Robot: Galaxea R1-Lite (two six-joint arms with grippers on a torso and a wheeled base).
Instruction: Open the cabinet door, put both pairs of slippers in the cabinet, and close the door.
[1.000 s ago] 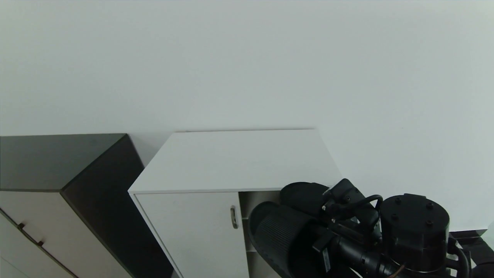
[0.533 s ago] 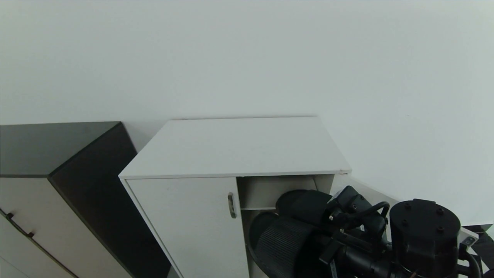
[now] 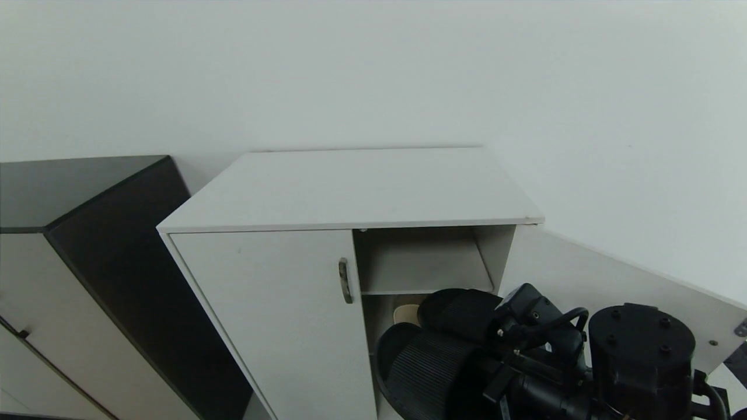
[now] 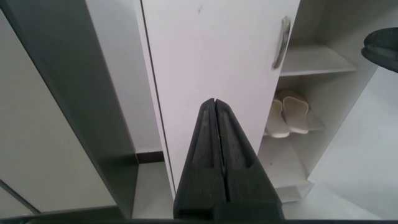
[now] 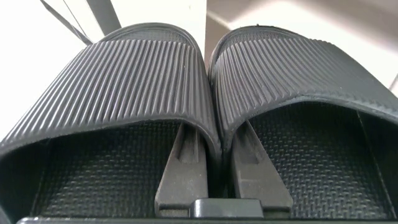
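Before the cabinet's [image 3: 350, 186] open half, right tool [image 5: 216, 168] clamped on black slippers [image 5: 149, 81], left tool [image 4: 216, 143] closed.

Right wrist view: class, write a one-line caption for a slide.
Right hand pinches two black slippers together by their inner sides.

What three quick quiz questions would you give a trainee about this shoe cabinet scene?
1. True or false: both doors of the white cabinet are shut.
2. What does the right gripper hold? A) black slippers B) a cup C) nothing
3. Fill in: the cream slippers lie on a ___ inside the cabinet.
Key: 1 false, the right door stands open; 2 A; 3 shelf.
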